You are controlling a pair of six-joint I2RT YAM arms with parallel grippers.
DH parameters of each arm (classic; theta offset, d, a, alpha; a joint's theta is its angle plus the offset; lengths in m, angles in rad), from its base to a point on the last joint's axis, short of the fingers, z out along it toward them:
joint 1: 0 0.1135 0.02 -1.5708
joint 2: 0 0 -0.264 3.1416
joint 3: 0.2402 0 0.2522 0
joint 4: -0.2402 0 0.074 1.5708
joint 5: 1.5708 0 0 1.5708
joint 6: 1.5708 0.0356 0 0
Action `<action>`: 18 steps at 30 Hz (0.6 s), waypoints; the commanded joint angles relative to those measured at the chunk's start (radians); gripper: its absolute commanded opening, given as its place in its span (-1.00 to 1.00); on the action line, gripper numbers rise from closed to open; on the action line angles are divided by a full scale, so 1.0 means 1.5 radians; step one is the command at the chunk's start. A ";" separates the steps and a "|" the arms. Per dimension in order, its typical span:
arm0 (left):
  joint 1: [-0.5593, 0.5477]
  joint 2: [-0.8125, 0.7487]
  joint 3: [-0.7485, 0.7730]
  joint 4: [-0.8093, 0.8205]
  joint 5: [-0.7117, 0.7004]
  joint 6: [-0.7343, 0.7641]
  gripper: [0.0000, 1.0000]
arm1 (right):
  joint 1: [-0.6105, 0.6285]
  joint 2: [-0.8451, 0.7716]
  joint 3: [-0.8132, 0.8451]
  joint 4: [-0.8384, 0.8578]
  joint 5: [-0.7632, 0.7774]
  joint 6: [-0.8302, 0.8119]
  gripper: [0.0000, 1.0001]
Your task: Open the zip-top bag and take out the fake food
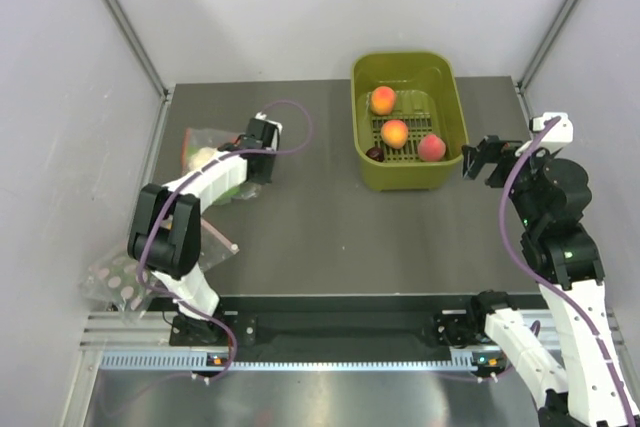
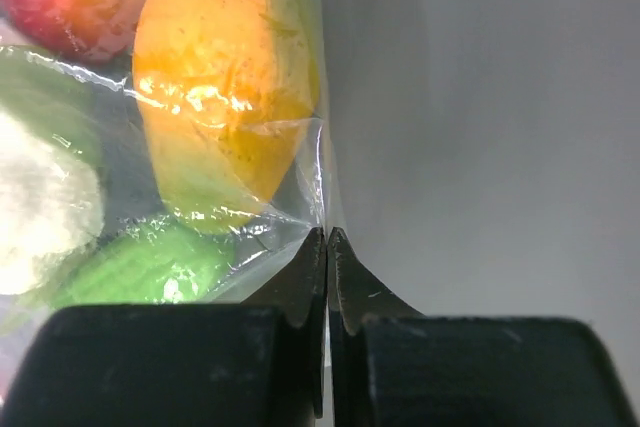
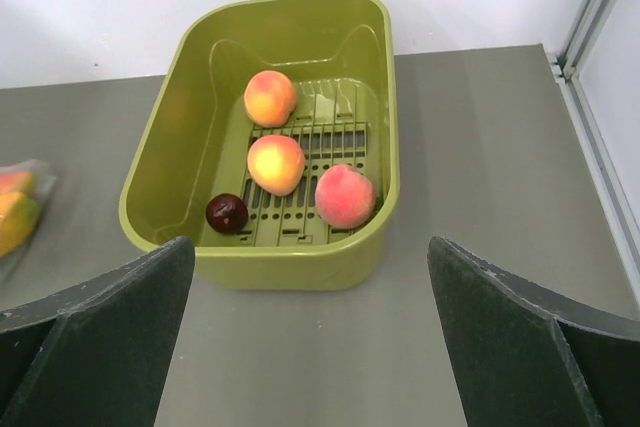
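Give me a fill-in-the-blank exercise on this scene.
1. The left end effector is ____ on the crinkly clear plastic zip-top bag at its edge.
2. The right end effector stands ____, holding nothing.
3. The olive-green plastic tub holds ____ orange-pink peaches.
4. Beside them lies one small dark ____.
Missing words: shut; open; three; plum.

A robot lab cell: plain white panels (image 1: 300, 7) on aluminium posts (image 1: 122, 22) wall in the grey table (image 1: 330, 237); a metal mounting rail (image 1: 340, 359) lines its near edge.
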 commanded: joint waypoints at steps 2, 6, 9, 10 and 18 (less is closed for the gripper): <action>-0.060 -0.061 0.032 -0.076 0.036 -0.008 -1.00 | 0.007 0.011 0.013 0.009 -0.006 -0.007 0.99; -0.107 -0.115 0.016 -0.117 0.068 -0.028 -1.00 | 0.007 0.039 0.025 0.013 -0.053 -0.007 0.99; -0.125 -0.180 -0.010 -0.146 0.105 -0.040 -1.00 | 0.009 0.089 0.039 0.022 -0.148 -0.006 0.99; -0.127 -0.200 -0.033 -0.149 0.115 -0.042 -1.00 | 0.013 0.121 0.043 0.028 -0.184 -0.002 0.99; -0.138 -0.402 -0.135 -0.161 0.268 -0.037 -1.00 | 0.244 0.339 0.178 0.071 -0.138 -0.022 0.99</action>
